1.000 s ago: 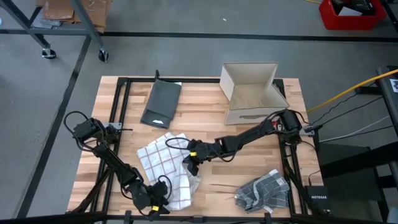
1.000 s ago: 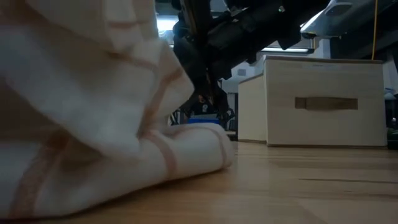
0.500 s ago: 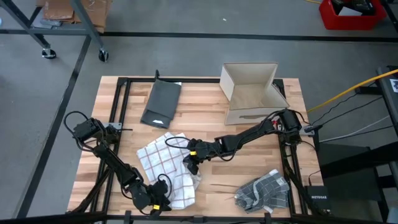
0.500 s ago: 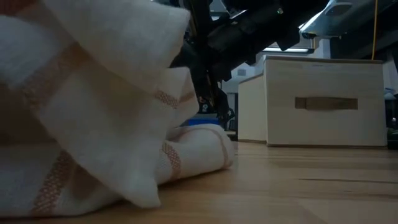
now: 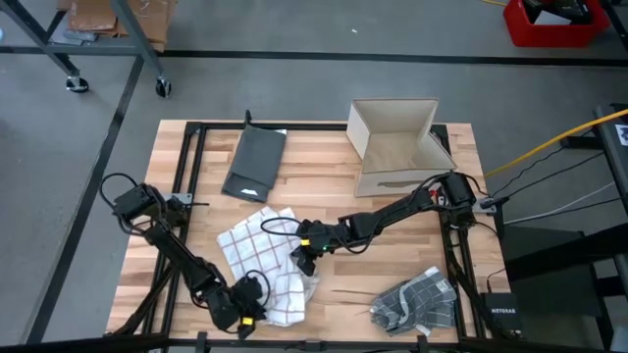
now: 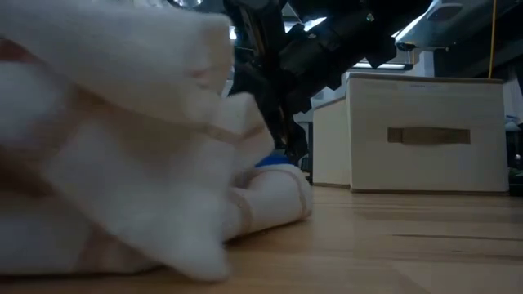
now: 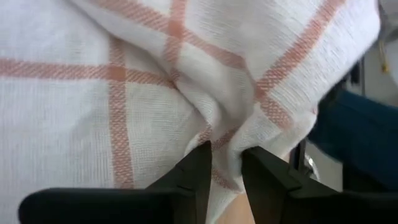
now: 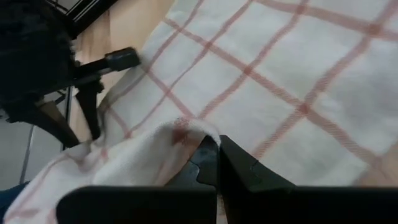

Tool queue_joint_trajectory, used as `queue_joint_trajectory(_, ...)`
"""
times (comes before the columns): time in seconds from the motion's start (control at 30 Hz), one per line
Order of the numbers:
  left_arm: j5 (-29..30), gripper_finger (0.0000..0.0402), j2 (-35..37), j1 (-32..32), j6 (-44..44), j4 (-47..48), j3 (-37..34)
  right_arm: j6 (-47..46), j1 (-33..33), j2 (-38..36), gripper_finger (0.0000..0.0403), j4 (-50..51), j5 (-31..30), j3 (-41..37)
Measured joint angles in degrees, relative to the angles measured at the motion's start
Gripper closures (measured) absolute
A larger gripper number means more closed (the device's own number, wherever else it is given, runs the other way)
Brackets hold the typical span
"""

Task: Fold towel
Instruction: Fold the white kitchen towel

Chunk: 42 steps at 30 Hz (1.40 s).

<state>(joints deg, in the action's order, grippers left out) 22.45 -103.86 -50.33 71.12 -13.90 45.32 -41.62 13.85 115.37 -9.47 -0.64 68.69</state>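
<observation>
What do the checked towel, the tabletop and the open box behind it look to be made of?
Checked towel: woven cloth, likely cotton, matte; threads and soft creases show in the wrist views. Tabletop: pale wood planks, grain visible, slight sheen. Box: plain tan, thin flaps, probably cardboard.

1. My wooden table [image 5: 324,167] stands on a grey floor [image 5: 294,88] that surrounds it on every side I can see from above.
2. A dark line runs across that floor just past the table's 12 o'clock edge.
3. At 11 o'clock, a metal frame on castor wheels [image 5: 162,87] stands on the floor, with brown cardboard [image 5: 93,15] behind it.
4. At 1 o'clock, in the far corner, sits a red bin [image 5: 551,25].
5. At 3 o'clock, a yellow cable [image 5: 549,142] trails across the floor toward the table.
6. Looking level across the table, the room behind is dim, with a few bright patches of light high up.
</observation>
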Motion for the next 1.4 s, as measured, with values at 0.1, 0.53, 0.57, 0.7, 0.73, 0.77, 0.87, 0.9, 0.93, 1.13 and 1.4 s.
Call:
queue_joint_trajectory(0.1,-0.01,0.0305,0.01,1.44,2.18,-0.2,0.0,-0.01,0.0,0.0,0.0398,0.24,0.46,0.0)
queue_joint_trajectory(0.53,0.07,0.0185,-0.05,4.21,-12.27,-3.03,0.01,1.21,-0.02,0.0,0.0398,7.95,-2.05,0.0)
queue_joint_trajectory(0.57,0.14,0.0185,-0.05,4.22,-13.45,-3.03,0.0,1.21,-0.02,0.0,0.0398,8.37,-2.17,0.0)
queue_joint_trajectory(0.7,4.42,0.0196,-0.12,4.33,-14.69,-5.6,-0.02,1.21,0.0,0.0,0.0398,8.76,-2.23,0.0)
queue_joint_trajectory(0.73,5.79,0.0199,-0.12,4.33,-15.13,-7.4,-0.02,1.21,0.0,0.0,0.0398,8.97,-2.23,0.0)
queue_joint_trajectory(0.77,6.72,0.0201,-0.12,4.35,-16.15,-9.19,-0.02,1.21,0.0,0.0,0.0398,9.11,-2.23,0.0)
queue_joint_trajectory(0.87,7.5,0.0205,-0.12,4.35,-20.33,-14.16,0.03,1.21,0.0,0.0,0.0398,9.61,-2.2,0.0)
queue_joint_trajectory(0.9,7.5,0.0205,-0.12,4.31,-21.45,-14.63,0.29,1.21,0.0,0.0,0.0398,9.77,-2.03,0.0)
queue_joint_trajectory(0.93,7.5,0.0205,-0.12,4.31,-22.57,-14.9,0.65,1.2,0.0,0.0,0.0398,9.77,-1.7,0.0)
queue_joint_trajectory(1.13,8.67,0.0206,-0.12,4.33,-31.83,-14.92,3.33,0.86,0.0,0.0,0.0398,9.74,-1.29,0.0)
queue_joint_trajectory(1.4,10.48,0.0206,-0.21,4.44,-46.56,-10.05,8.46,-0.18,0.02,0.0,0.0398,9.68,-1.27,0.0)
